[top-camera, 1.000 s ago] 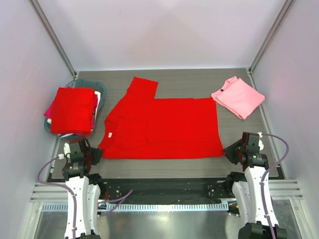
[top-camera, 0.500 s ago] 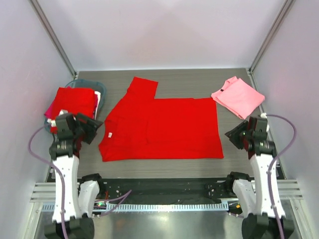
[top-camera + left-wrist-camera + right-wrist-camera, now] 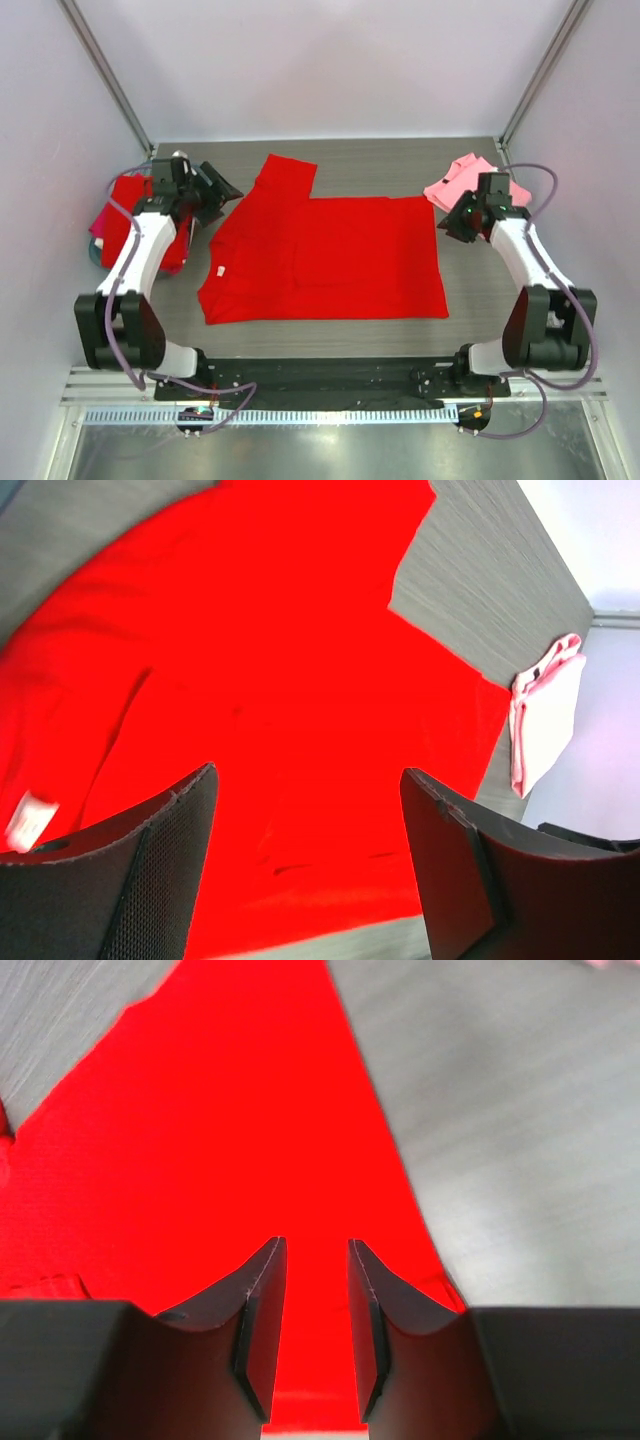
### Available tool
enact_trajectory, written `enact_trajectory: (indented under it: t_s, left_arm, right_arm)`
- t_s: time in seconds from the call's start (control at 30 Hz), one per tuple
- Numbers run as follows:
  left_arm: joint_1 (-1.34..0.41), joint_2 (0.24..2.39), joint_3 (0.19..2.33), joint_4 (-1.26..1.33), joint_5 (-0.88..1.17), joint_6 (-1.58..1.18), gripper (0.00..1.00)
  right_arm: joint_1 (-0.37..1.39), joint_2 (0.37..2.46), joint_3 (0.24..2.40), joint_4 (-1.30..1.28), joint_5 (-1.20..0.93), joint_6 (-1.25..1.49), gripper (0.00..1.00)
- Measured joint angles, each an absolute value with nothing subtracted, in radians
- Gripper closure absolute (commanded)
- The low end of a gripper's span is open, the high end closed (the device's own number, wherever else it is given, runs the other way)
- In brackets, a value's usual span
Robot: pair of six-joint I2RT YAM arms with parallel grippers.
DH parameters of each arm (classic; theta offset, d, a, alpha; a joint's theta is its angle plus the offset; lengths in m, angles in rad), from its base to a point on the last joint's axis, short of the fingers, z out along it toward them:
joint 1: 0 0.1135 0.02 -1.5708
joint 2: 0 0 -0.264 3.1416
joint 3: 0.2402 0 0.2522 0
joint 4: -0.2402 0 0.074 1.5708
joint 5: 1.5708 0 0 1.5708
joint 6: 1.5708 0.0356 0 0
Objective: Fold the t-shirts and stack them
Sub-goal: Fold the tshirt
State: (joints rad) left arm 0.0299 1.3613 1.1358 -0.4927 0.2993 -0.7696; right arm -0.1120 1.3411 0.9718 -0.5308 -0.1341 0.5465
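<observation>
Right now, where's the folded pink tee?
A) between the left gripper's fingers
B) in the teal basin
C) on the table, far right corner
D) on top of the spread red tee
C: the pink tee lies folded on the bare table at the far right corner, beside the spread red tee rather than on it.

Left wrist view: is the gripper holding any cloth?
No, the left gripper stands open above the red t-shirt, with nothing between its jaws.

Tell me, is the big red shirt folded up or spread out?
Spread out. The red t-shirt lies flat on the table, with one sleeve sticking out.
</observation>
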Motion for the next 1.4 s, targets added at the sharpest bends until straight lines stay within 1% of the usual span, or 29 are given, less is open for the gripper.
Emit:
enact_trajectory:
  t_s: [0.2,0.33,0.47,0.57,0.63,0.67,0.8,0.93,1.0,1.13,1.23,1.27,1.4]
  left_arm:
    - [0.010,1.657,1.323,-0.410,0.291,-0.783,0.25]
    - [0.010,1.829,1.474,-0.383,0.281,-0.793,0.24]
    - [-0.009,1.974,1.589,-0.334,0.265,-0.817,0.24]
    - [-0.027,2.062,1.666,-0.325,0.258,-0.836,0.24]
    - [-0.035,2.125,1.719,-0.316,0.253,-0.854,0.24]
    - [-0.039,2.157,1.751,-0.312,0.251,-0.862,0.23]
    - [-0.046,2.246,1.833,-0.301,0.224,-0.893,0.21]
    - [-0.049,2.280,1.852,-0.282,0.183,-0.909,0.20]
    - [-0.052,2.292,1.861,-0.281,0.163,-0.907,0.20]
    - [-0.059,2.366,1.957,-0.279,0.153,-0.896,0.22]
    - [-0.064,2.411,1.995,-0.281,0.154,-0.882,0.23]
    - [-0.065,2.422,2.000,-0.281,0.154,-0.879,0.24]
    - [-0.068,2.449,2.024,-0.289,0.154,-0.859,0.24]
  right_arm:
    - [-0.033,1.591,1.153,-0.470,-0.075,0.543,0.61]
    - [-0.030,1.764,1.276,-0.439,-0.052,0.545,0.57]
    - [-0.030,1.916,1.364,-0.415,-0.043,0.548,0.55]
    - [-0.030,1.995,1.400,-0.405,-0.035,0.550,0.52]
    - [-0.030,2.031,1.419,-0.406,-0.031,0.555,0.49]
    - [-0.029,2.036,1.433,-0.397,-0.020,0.555,0.46]
    - [-0.019,2.074,1.476,-0.373,0.034,0.553,0.44]
    - [0.012,2.091,1.498,-0.360,0.096,0.549,0.44]
    - [0.023,2.096,1.502,-0.358,0.113,0.546,0.47]
    - [0.033,2.109,1.519,-0.358,0.122,0.542,0.52]
    - [0.033,2.117,1.529,-0.359,0.122,0.541,0.54]
    - [0.033,2.122,1.535,-0.359,0.121,0.541,0.57]
    - [0.033,2.143,1.565,-0.359,0.121,0.540,0.58]
